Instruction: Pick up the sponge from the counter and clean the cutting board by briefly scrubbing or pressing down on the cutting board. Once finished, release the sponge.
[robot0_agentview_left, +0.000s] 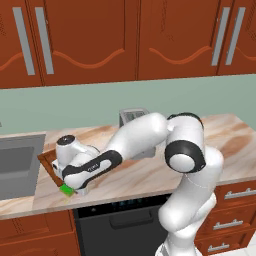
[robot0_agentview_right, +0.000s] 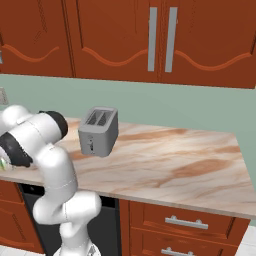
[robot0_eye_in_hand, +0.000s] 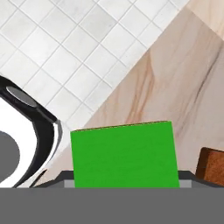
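The counter (robot0_agentview_left: 150, 172) runs long under red-brown cabinets (robot0_agentview_left: 125, 35), w/ a grey sink (robot0_agentview_left: 17, 165) at its left end & a toaster (robot0_agentview_right: 99, 131) toward the back. The cutting board (robot0_agentview_left: 48, 161) lies near the front edge beside the sink, just behind and left of the gripper (robot0_agentview_left: 70, 187), arm partly covering it. The sponge (robot0_eye_in_hand: 124, 154) sits right at the gripper, long axis across the hand view, low over the counter edge; looks held but finger contact is hidden, can't tell — next move prob. a short carry back-left onto the board, nothing in the way.

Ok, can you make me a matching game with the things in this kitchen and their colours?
Things:
1. sponge
2. toaster
3. cutting board
4. counter

Colours:
A. dark brown
B. beige-pink with brown veins
C. bright green
D. grey

Pairs: 1-C, 2-D, 3-A, 4-B
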